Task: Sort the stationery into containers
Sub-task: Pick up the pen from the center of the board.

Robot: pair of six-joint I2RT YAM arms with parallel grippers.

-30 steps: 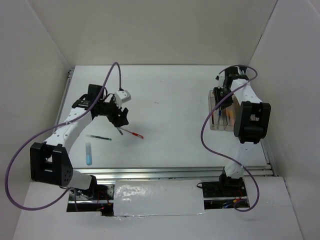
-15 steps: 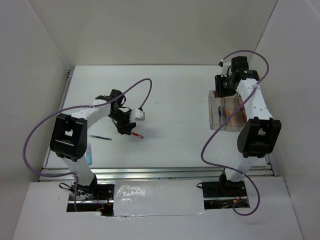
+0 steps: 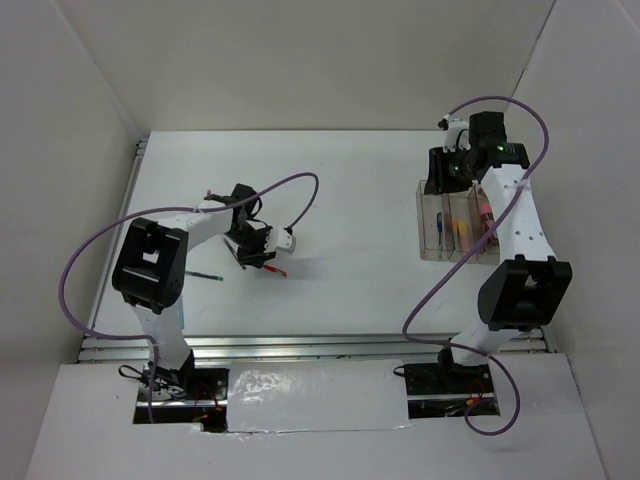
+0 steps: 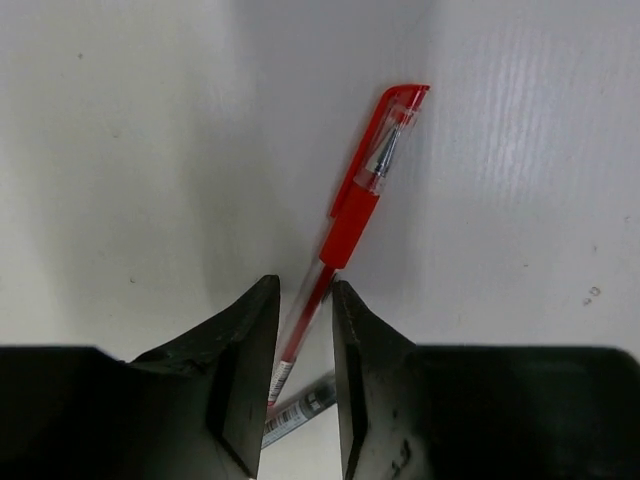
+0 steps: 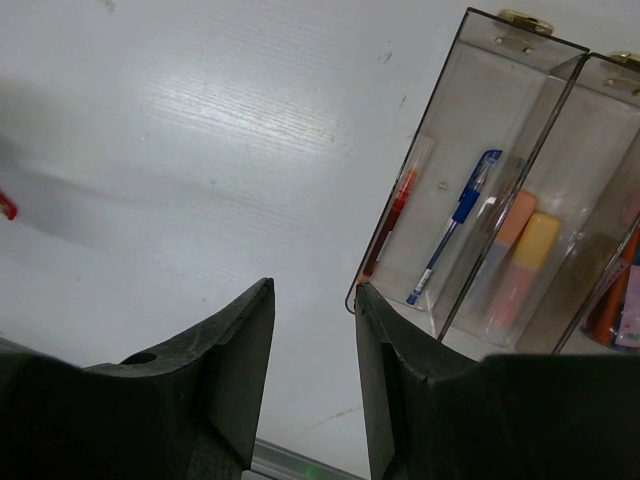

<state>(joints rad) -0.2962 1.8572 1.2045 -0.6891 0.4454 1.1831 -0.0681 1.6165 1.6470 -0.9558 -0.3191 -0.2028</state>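
Loose red pen (image 4: 350, 215): lies flat on the white table (image 3: 350, 200), left of centre in the overhead view. In the left wrist view its capped end points to the upper right and its clear barrel runs down between the fingers.
Left gripper (image 4: 303, 290): low over the table, with its jaws set narrowly on either side of the loose red pen's barrel. A sliver of table shows on each side near the tips. Lower down the barrel meets the left-hand finger, so I cannot tell whether it is pinched.
Labelled barrel (image 4: 300, 408): the end of another pen, at the bottom of the left wrist view between the fingers, crossing the red pen's tail.
Dark pen (image 3: 205, 273): on the table just left of the left gripper in the overhead view. I cannot tell whether it is the labelled barrel.
Containers (image 5: 490, 90): clear joined bins at the right of the overhead view.
First bin: holds the binned red pen (image 5: 395, 215) and a blue pen (image 5: 455, 225) side by side.
Second bin: holds an orange marker (image 5: 508, 235) and a yellow marker (image 5: 533, 255).
Third bin: orange and pink items at the frame edge, too cropped to name.
Right gripper (image 5: 312, 290): near the containers' far left corner, jaws apart with only bare table between them.
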